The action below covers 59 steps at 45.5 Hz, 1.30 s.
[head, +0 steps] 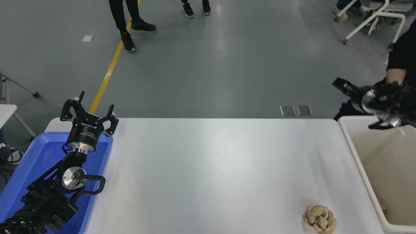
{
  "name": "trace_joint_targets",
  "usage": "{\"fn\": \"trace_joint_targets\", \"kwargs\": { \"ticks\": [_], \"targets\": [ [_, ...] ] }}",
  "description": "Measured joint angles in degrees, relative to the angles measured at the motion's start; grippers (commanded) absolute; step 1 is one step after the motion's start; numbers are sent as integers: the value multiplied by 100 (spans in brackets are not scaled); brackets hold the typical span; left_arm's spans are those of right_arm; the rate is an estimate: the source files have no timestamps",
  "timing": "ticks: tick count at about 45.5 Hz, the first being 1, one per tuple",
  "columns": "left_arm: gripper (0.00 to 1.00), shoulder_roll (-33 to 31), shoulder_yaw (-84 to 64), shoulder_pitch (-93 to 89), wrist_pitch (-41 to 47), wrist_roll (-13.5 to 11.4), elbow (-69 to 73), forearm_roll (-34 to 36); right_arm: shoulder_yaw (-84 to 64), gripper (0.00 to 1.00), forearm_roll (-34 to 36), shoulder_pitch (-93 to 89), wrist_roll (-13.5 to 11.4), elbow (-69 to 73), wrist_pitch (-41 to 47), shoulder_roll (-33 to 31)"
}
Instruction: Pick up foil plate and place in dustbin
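**Right arm raised over the bin's far corner, foil plate not in sight**

Your right gripper [344,87] comes in from the right edge, blurred, held above the far left corner of the dustbin [357,152]. Only one dark finger shows clearly, pointing left and away from you over the floor, so you cannot tell whether the jaws are spread or closed, or whether anything sits between them.

The foil plate does not show anywhere on the table or in the part of the dustbin you can see — the bin's near wall and the frame edge hide much of its inside. A small brown scrap [383,206] lies low against the bin's left wall; what it is cannot be made out.

Your left gripper [88,112] is parked at the lower left, above the far end of the blue tray [19,175], its fingers spread apart and grasping nothing.

On the white table [208,169] the only loose thing is the crumpled tan paper ball [320,218], near the front right corner, just beside the bin's left rim but not touching it.

A person in black [401,53] sits right behind your right arm at the frame edge — the two overlap in the view. Two more pairs of legs [125,19] stand on the grey floor far beyond the table, beside a yellow line [109,73].
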Motion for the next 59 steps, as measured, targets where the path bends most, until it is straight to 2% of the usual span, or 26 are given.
{"fn": "trace_joint_targets", "kwargs": {
  "ticks": [17,27,42,59],
  "targets": [
    [98,0,1,0,0,0,3,-4,-420,100,-80,1570,-4,1033,2253,288],
    [98,0,2,0,0,0,5,-2,-624,100,-296,2382,-5,1876,3254,310],
    [98,0,-6,7,1,-6,7,-3,-934,100,-973,3122,-13,2563,3835,340],
    [98,0,0,9,1,-10,7,-3,-899,100,-1158,3585,-14,2986,3949,362]
  ]
}}
